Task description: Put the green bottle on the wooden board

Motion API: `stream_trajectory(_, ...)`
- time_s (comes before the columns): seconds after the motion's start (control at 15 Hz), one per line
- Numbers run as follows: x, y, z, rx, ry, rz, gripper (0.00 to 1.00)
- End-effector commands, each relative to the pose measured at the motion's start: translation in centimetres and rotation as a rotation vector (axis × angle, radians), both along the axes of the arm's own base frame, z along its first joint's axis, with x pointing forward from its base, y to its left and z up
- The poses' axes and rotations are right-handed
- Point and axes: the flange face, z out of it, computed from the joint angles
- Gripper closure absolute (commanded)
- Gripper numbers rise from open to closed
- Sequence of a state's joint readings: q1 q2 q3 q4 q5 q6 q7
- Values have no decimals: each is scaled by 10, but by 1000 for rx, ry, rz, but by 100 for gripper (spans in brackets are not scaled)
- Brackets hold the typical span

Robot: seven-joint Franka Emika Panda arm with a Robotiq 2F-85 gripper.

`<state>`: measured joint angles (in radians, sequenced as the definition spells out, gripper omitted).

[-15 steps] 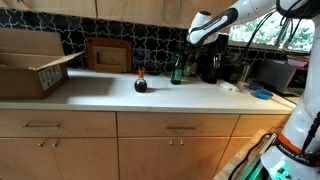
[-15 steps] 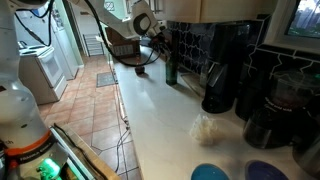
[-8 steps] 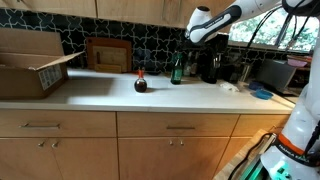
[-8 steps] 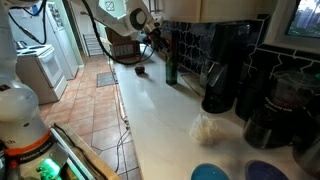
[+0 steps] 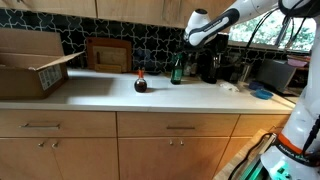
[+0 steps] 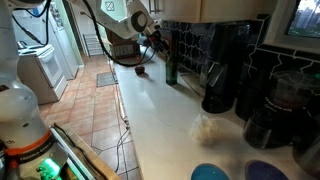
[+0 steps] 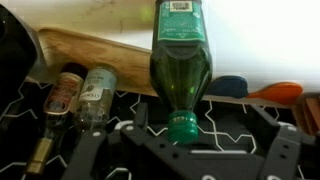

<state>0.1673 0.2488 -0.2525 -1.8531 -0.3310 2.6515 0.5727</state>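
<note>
Pale worktop [image 5: 100, 92] runs under dark patterned tiles in both exterior views, and the pincer [image 5: 193, 40] hangs above its back edge. Just below the pincer and slightly to one side stands the green bottle [image 5: 177, 70], upright and near the tiles.

Only the wrist view, where the bottle appears upside down, shows the grip. The pincer [image 7: 187, 146] is spread wide, its fingers [image 7: 88, 150] well clear on either side of the bottle's neck and touching nothing. That view also shows two small jars [image 7: 98, 90] beside the bottle.

Further from the pincer along the worktop sits a squat bottle with a red cap [image 5: 140, 83]. Beyond it the wooden board [image 5: 108, 55] leans on the tiles. Farthest off is an open cardboard box [image 5: 30, 65], whose contents cannot be seen. A blue and an orange utensil lie between the green bottle and the board. On the pincer's other side a dark coffee machine [image 6: 225, 65] stands near.
</note>
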Motion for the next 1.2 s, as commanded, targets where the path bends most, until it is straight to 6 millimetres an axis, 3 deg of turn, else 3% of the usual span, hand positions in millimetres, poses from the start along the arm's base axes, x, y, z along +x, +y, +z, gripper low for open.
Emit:
stream_trajectory(0.0, 14, 5, -27, -17, 26, -5, 0)
stream_trajectory(0.27, 28, 3, -41, -22, 25, -15, 0)
stream_trajectory(0.93, 52, -20, -34, -55, 14, -39, 0)
stream_trajectory(1.0, 52, -22, -34, -57, 17, -38, 4)
stream_trajectory(1.13, 53, -25, -34, -59, 16, -41, 21)
